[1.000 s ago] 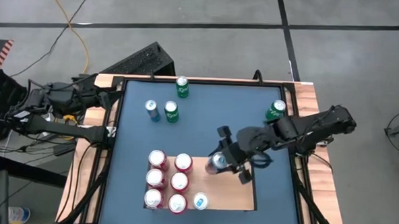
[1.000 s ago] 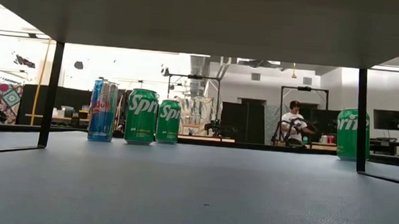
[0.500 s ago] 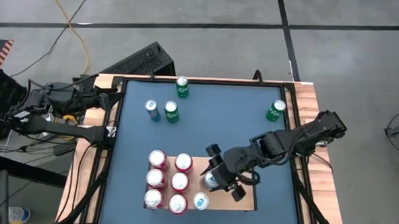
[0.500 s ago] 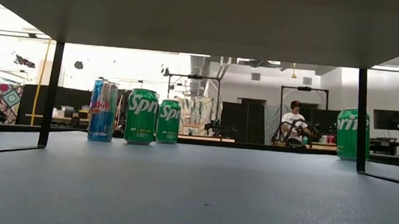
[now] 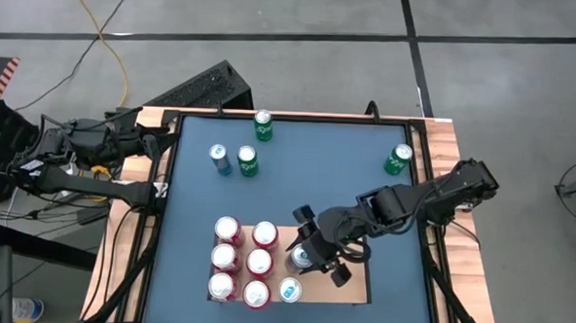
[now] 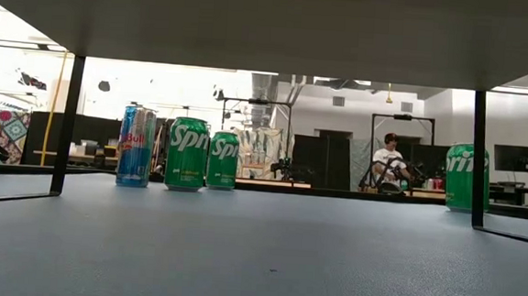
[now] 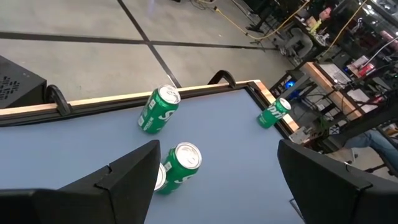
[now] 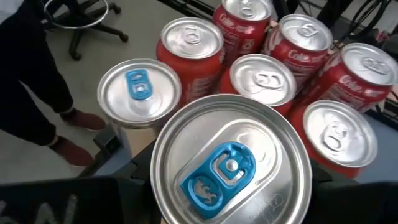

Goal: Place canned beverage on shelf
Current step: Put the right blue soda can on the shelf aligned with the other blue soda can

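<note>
right gripper (image 5: 315,259) pinching blue-tab can (image 8: 230,165) over shelf (image 5: 356,284), next lower beside red cans (image 5: 242,260); left gripper (image 7: 214,186) spread, idle

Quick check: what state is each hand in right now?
Left hand: open, holding nothing, parked at the table's left edge.
Right hand: closed on a blue-tab can, over the shelf.

Shiny alu can (image 8: 231,163), matt wood shelf (image 5: 359,281), matt blue table (image 5: 326,173).
</note>
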